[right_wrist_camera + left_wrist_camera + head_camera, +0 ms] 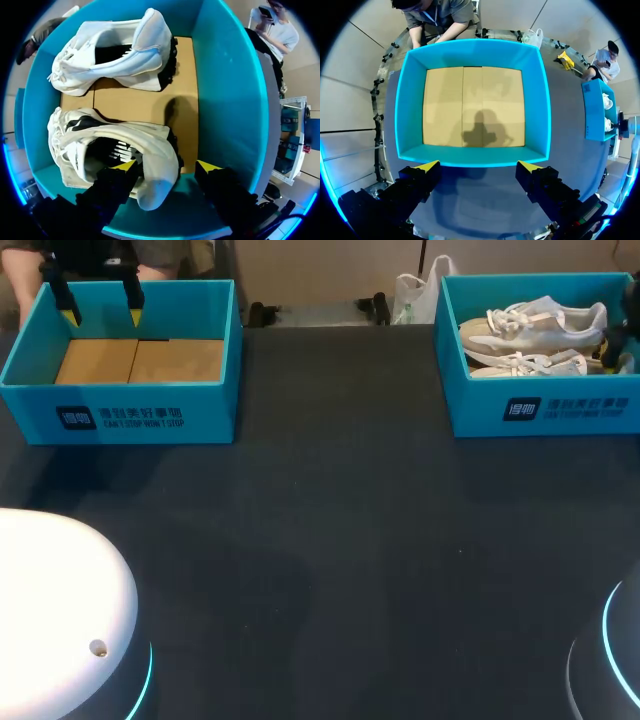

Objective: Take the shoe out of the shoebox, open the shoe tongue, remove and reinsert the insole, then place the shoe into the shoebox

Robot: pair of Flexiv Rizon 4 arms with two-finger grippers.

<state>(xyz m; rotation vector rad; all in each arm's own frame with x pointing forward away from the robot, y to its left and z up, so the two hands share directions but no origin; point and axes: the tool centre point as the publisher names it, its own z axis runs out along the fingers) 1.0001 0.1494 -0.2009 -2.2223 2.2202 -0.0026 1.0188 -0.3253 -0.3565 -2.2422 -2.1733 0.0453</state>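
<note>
Right wrist view: white laced shoe

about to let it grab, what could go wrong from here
1. The right gripper straddles only the heel of the near shoe; a heel-only pinch may let the toe droop and drag on the other shoe.
2. Its outer finger sits close to the shoebox wall and might snag it.

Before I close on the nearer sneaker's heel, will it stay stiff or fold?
The nearer white sneaker has a padded-looking heel, so it probably squashes slightly. Its dark sole likely keeps it stiff lengthwise. Loose laces may snag.
</note>
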